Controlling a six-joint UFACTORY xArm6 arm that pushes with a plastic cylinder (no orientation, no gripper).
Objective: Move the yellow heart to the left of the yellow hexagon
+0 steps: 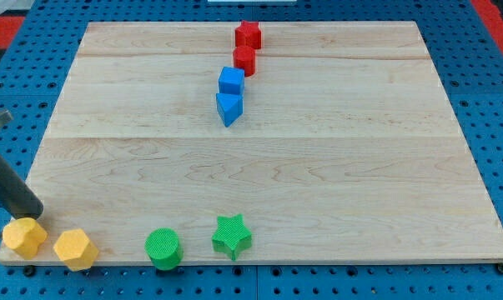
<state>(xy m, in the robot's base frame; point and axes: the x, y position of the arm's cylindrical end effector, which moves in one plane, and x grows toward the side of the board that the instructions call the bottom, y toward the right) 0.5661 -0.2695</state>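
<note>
Touching the yellow heart [23, 237] from above, my tip [34, 215] has no claw; yellow hexagon [75, 249] just right.

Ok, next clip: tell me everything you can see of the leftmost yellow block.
The leftmost yellow block is a small, matte, plastic-looking piece lying flat at the board's bottom-left corner, near the edge. Its heart outline is hard to confirm. My tip sits at its upper right edge, apparently touching. The yellow hexagon lies just right, slightly apart.
</note>
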